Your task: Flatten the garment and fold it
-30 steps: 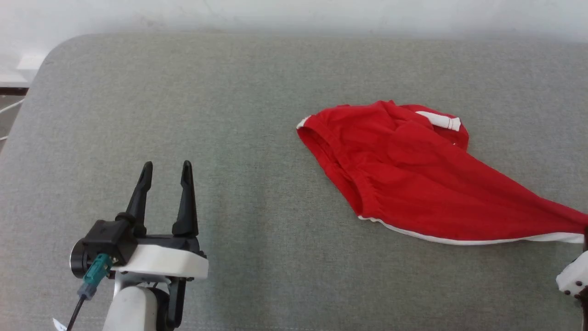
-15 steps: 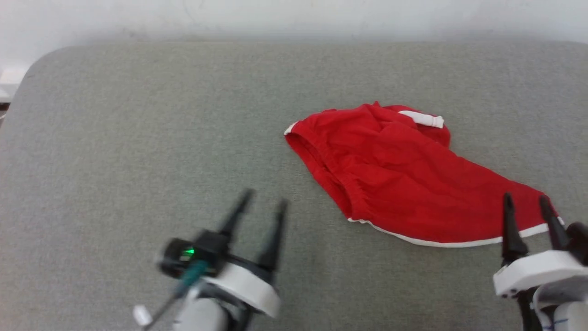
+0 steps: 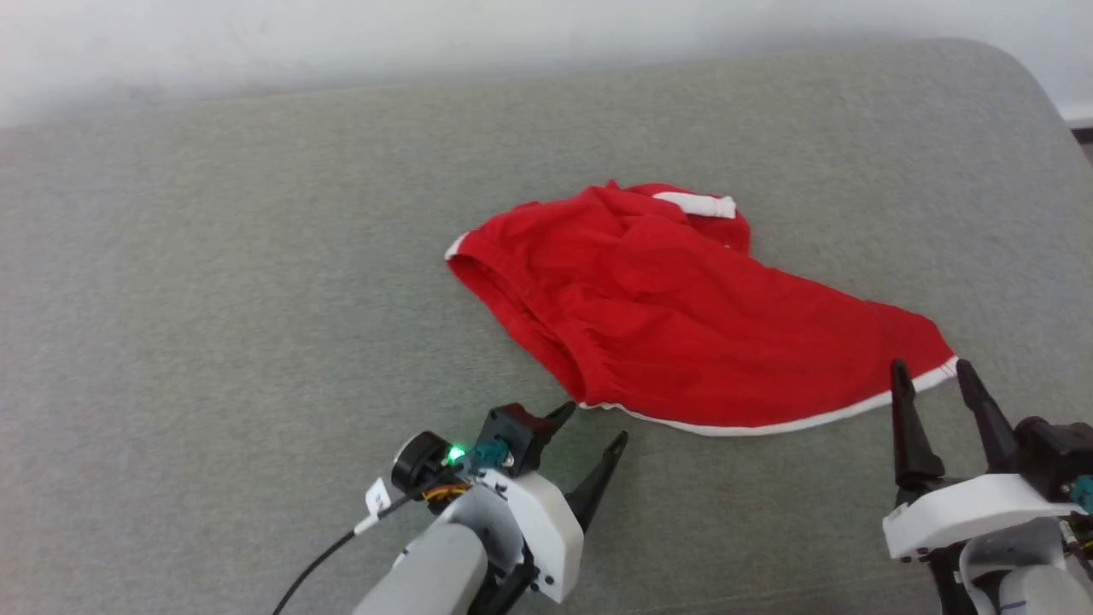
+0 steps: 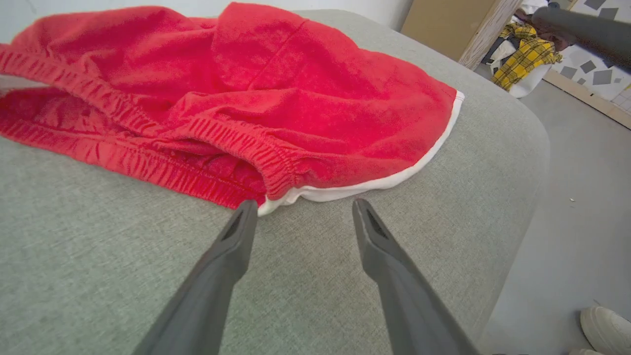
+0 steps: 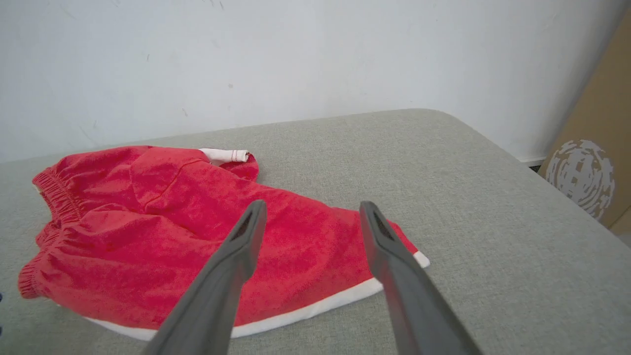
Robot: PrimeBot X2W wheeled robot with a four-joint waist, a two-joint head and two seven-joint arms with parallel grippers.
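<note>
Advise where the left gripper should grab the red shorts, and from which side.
Probably grip the red shorts at the near waistband corner, where gathered elastic meets white hem trim; it stands bunched above the grey fabric surface. Come in low from the robot's side: the open left gripper points straight at it.

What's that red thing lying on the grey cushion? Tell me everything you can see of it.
Bright red thin-fabric shorts, lying crumpled and unfolded on the grey fabric-covered surface. The gathered elastic waistband gapes open toward the left gripper; white trim edges the near hem, and a white strip shows at the far side. Both the left and the right gripper stand open beside the hem, holding nothing.
</note>
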